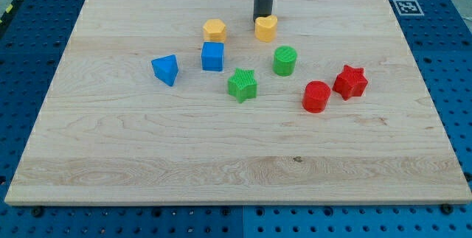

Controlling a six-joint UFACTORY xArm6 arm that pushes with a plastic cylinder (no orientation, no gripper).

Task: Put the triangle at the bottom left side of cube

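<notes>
The blue triangle (166, 69) lies on the wooden board, left of centre. The blue cube (212, 57) stands just to its right and slightly higher in the view, a small gap apart. My tip (262, 19) is at the view's top centre, right behind the yellow heart-shaped block (266, 28) and touching or nearly touching it. The tip is well to the right of and above the cube and the triangle.
A yellow hexagon block (214, 29) sits just above the cube. A green star (242, 85) and a green cylinder (285, 60) lie right of the cube. A red cylinder (316, 96) and a red star (349, 82) lie further right.
</notes>
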